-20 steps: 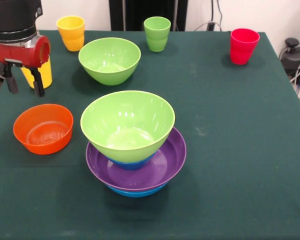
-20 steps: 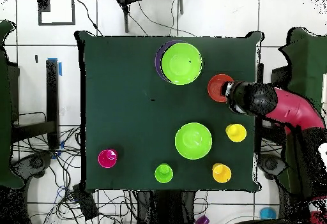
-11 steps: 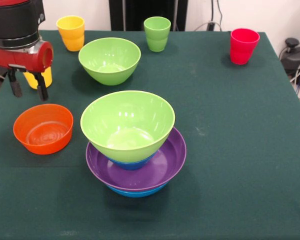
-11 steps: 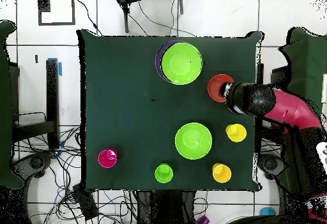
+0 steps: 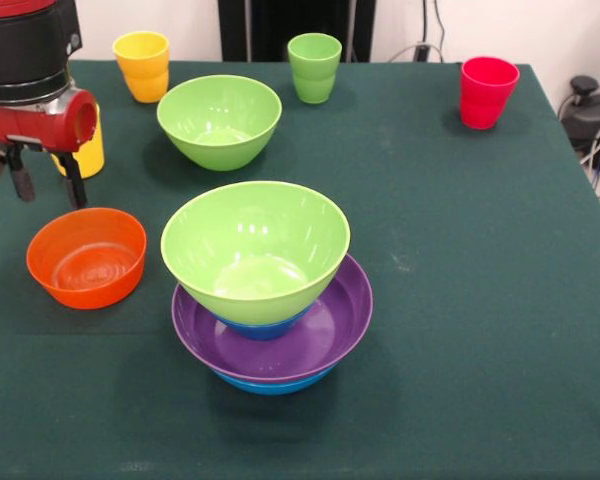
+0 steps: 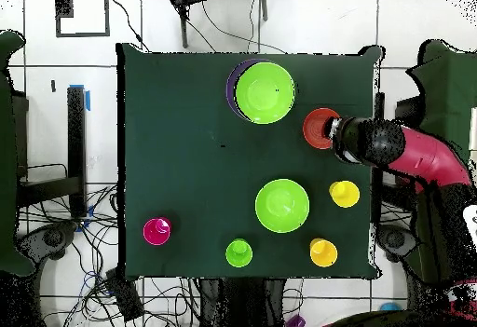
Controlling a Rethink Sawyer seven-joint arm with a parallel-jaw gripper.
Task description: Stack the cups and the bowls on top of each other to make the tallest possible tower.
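The tower stands at the front middle of the table: a large light green bowl (image 5: 255,245) (image 6: 265,92) sits in a small blue bowl (image 5: 262,327), inside a wide purple bowl (image 5: 310,340), on a large blue bowl (image 5: 275,384). The small orange bowl (image 5: 85,257) (image 6: 317,126) sits alone to the left. My gripper (image 5: 47,188) (image 6: 337,139) hangs open just over its left rim, with nothing between the fingers. A second light green bowl (image 5: 220,120) (image 6: 281,205) stands further back. A yellow cup (image 5: 90,152) (image 6: 344,193) is partly hidden behind the gripper.
Along the far edge stand an orange-yellow cup (image 5: 142,65) (image 6: 323,252), a light green cup (image 5: 315,67) (image 6: 238,252) and a red cup (image 5: 487,92) (image 6: 156,231). The dark green table (image 5: 460,260) ends close beside the orange bowl and my arm (image 6: 410,156).
My gripper has dropped slightly toward the orange bowl's left rim, still open. No bowl or cup has moved.
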